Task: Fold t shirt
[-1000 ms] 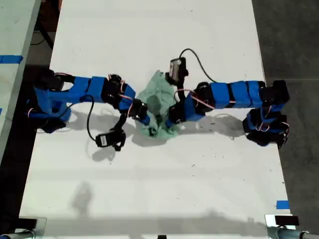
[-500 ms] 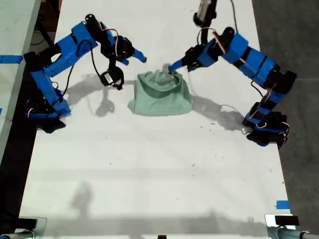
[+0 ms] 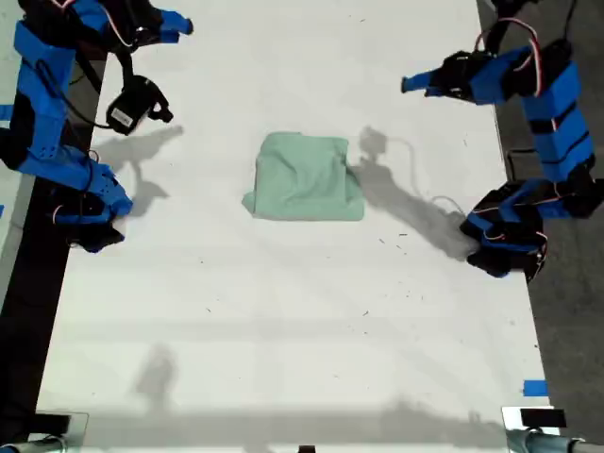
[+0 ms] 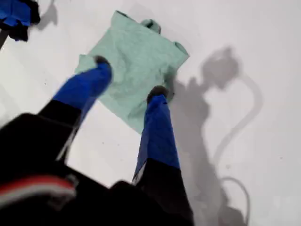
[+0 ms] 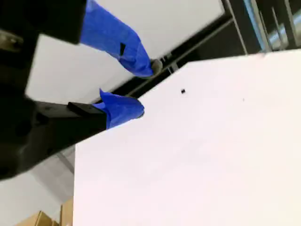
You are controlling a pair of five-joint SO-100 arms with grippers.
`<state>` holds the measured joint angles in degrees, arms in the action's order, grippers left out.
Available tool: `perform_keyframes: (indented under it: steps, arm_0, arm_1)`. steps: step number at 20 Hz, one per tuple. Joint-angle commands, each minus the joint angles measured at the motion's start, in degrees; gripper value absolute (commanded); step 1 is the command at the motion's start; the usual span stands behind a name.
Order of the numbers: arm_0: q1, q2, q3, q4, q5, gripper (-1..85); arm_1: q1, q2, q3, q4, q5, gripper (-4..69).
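mint-green cloth, the t shirt (image 3: 305, 178) lay in a compact, roughly square bundle on the white desk (image 3: 283, 330), with a small tab of fabric poking out at the corner toward the exterior view's lower left. it looked already folded, or close to it. it read as light, limp and not at all slippery: soft knit that would sag and unfold if lifted by one point, and would bunch if dragged across the desk. nothing about it seemed fragile. a good hold, to my judgement, would be a pinch on a folded edge or corner where several layers stack, taking all layers at once, with both corners of one edge gripped together so the fold stayed square.

my first end effector (image 4: 127, 75) hung above the shirt, which lay beyond and below its tips and well apart from them; the two blue fingers (image 4: 157, 117) stood spread wide and carried nothing. which arm in the exterior view it belonged to i could not tell for sure.

my second end effector (image 5: 142, 88) looked across bare desk toward the desk's edge, with no shirt ahead of its tips; its fingers were parted by a modest gap and also empty.

both arms were raised, far off from the shirt on either side of it.
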<state>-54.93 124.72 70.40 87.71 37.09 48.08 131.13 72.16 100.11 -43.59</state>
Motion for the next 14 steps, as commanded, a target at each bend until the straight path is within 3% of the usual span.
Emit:
perform_keyframes:
  steps: [1, 2, 4, 7, 8, 9, 11, 12, 14]
  arm_0:
    - [14.4, 9.9, 15.0, -13.0, 0.0, -0.3]
    - [20.0, 14.9, 26.2, -21.7, -0.1, -0.3]
    - [23.6, 26.1, 47.3, -33.6, -1.1, -0.3]
    - [22.9, 47.5, 81.1, -47.7, -5.8, -0.3]
    - [22.1, 52.0, 89.5, -50.0, -6.1, -0.3]
    - [20.5, 58.3, 96.9, -50.9, -5.4, -0.3]
    - [17.3, 80.9, 109.8, -44.5, -2.7, -0.3]
    - [16.3, 81.4, 112.8, -43.3, -2.5, -0.3]
    - [16.8, 81.1, 118.5, -46.9, -2.3, -0.3]
  arm_1:
    - [-9.6, 18.7, 13.2, -2.4, 8.0, 1.2]
    - [-14.8, 27.0, 22.1, -5.6, 12.1, 1.2]
    - [-24.7, 49.2, 41.1, -11.0, 19.0, 1.1]
    - [-34.4, 68.6, 58.9, -9.4, 26.3, 1.1]
    - [-36.4, 68.2, 64.0, -10.8, 27.2, 1.1]
    - [-38.8, 68.0, 70.0, -16.3, 27.4, 1.1]
    - [-42.6, 68.9, 82.9, -25.8, 26.7, 1.1]
    - [-42.8, 69.2, 88.3, -27.2, 28.1, 1.1]
    - [-41.9, 69.3, 96.5, -29.3, 26.2, 1.0]
